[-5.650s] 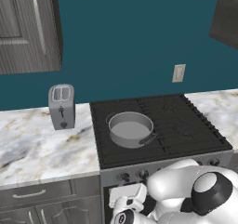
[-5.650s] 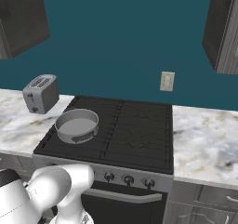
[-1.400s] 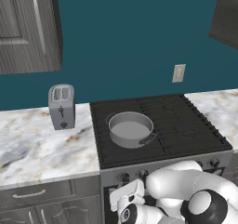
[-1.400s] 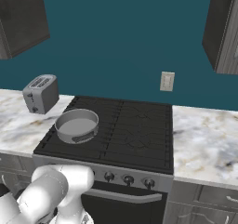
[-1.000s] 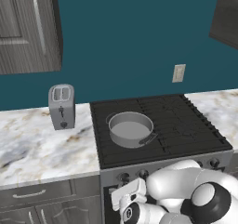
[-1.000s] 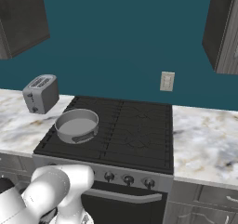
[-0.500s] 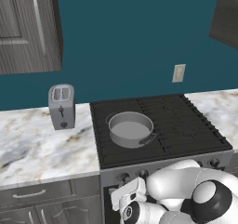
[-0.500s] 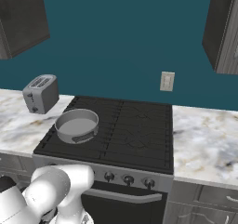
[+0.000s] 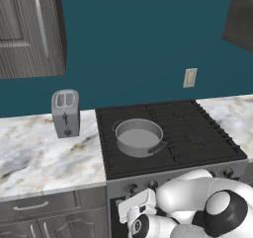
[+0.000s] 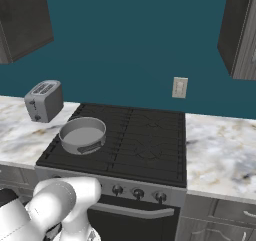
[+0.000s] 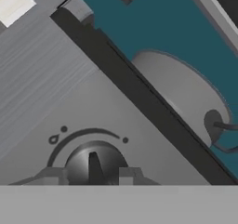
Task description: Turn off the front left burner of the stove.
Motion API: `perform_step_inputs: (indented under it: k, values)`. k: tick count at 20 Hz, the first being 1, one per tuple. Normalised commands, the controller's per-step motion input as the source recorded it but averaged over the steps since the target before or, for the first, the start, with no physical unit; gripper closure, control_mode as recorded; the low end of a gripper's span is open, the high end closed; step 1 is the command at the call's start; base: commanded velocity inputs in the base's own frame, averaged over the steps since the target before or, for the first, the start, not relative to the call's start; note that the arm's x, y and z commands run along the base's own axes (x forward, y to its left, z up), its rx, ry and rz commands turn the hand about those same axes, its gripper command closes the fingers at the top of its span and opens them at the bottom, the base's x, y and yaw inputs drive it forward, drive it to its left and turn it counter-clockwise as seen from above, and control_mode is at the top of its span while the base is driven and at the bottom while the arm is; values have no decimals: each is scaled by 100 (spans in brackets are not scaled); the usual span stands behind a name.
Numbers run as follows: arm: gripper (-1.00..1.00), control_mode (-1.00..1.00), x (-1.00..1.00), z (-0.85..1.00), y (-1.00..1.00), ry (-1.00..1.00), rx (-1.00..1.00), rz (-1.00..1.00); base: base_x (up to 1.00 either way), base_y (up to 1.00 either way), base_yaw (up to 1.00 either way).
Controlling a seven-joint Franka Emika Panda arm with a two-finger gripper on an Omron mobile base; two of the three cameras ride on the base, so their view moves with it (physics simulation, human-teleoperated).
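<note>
Kitchen: stove (image 9: pixel 168 133), toaster (image 9: pixel 65 112), marble counter (image 9: pixel 44 153), cabinets (image 9: pixel 29 29).

- The stove (image 9: pixel 170 133) sits between two stretches of counter (image 9: pixel 44 155), with its back against the wall
- A pot (image 9: pixel 139 137) stands on the front left burner (image 9: pixel 129 155) — its handle points toward the cooktop's middle
- A toaster (image 9: pixel 65 113) stands on the counter left of the stove, near the wall and well apart from the pot
- An outlet (image 9: pixel 189 77) is on the wall behind the stove's right side
- Knobs (image 10: pixel 138 193) run in a row along the stove's front panel, below the cooktop's edge
- In the hand view the gripper (image 11: pixel 95 174) is just before one knob (image 11: pixel 95 162) (a fingertip on either side of it) — the pot rises beyond the cooktop's edge above it
</note>
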Motion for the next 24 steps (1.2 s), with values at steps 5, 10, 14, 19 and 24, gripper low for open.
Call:
perform_step_inputs:
  k: [5, 10, 14, 19, 24]
  values:
    - [100, -100, 28, 65, -39, 0, 18, 2, 0, 0, 0]
    - [100, -100, 26, 72, -35, 1, 28, 0, 0, 0, 0]
    - [100, -100, 20, 67, -31, 5, 29, 0, 0, 0, 0]
    - [100, -100, 23, 62, -25, 10, 31, 0, 0, 0, 0]
    - [100, -100, 22, 60, -26, 13, 34, 0, 0, 0, 0]
